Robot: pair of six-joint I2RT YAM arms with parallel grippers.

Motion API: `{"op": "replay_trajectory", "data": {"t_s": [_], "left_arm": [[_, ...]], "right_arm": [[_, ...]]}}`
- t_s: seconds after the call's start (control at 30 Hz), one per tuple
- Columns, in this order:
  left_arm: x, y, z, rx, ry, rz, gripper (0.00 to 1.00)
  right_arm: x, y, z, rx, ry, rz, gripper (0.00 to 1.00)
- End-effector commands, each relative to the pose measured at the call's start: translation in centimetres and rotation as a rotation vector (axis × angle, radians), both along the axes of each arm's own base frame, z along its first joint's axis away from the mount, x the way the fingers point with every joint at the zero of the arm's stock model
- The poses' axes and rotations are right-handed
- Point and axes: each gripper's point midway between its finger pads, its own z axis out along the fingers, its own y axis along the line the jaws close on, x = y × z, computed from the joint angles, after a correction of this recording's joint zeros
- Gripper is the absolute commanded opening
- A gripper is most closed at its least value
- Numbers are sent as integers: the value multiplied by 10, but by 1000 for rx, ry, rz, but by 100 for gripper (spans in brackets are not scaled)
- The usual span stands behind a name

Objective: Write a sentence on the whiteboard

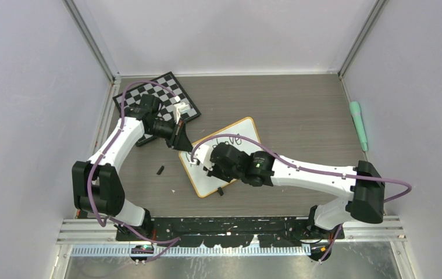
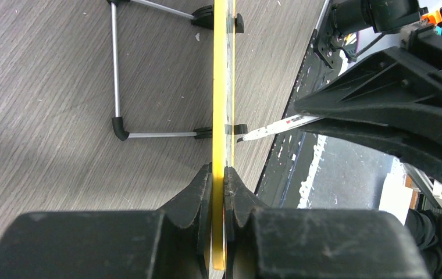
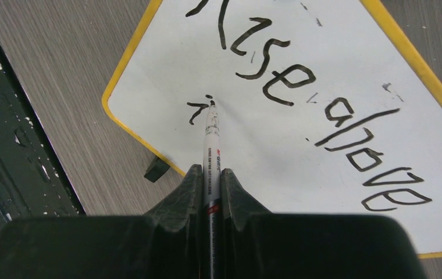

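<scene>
The whiteboard (image 1: pixel 243 129) lies tilted at mid-table, white with a yellow rim. In the right wrist view its surface (image 3: pixel 300 168) carries the sentence (image 3: pixel 300 93): black words "Rise above", and below them a short stroke and a dot. My right gripper (image 3: pixel 209 170) is shut on a white marker (image 3: pixel 211 142). The marker's tip rests on the board at the dot. My left gripper (image 2: pixel 218 171) is shut on the board's yellow edge (image 2: pixel 221 87), seen end-on. From above, the left gripper (image 1: pixel 182 139) is at the board's far-left edge and the right gripper (image 1: pixel 202 161) hangs over its left part.
A black-and-white chessboard (image 1: pixel 163 96) lies at the back left under the left arm. A green pen-like object (image 1: pixel 358 125) rests at the far right. A small black piece (image 1: pixel 160 170) lies left of the board. A wire stand (image 2: pixel 117 70) and a black foot clip (image 3: pixel 156 169) belong to the board.
</scene>
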Motion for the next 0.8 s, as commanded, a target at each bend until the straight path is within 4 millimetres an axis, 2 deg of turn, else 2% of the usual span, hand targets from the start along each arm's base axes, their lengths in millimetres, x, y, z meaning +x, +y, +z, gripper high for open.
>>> {"op": "replay_trajectory", "data": {"t_s": [0.0, 0.43, 0.77], "left_arm": [[7, 0, 6, 11, -47, -7, 0], [7, 1, 7, 13, -50, -6, 0], [6, 1, 6, 13, -49, -7, 0]], "right_arm": [[-1, -5, 34, 97, -35, -11, 0], [0, -7, 4, 22, -11, -13, 0], [3, 0, 1, 27, -17, -16, 0]]}}
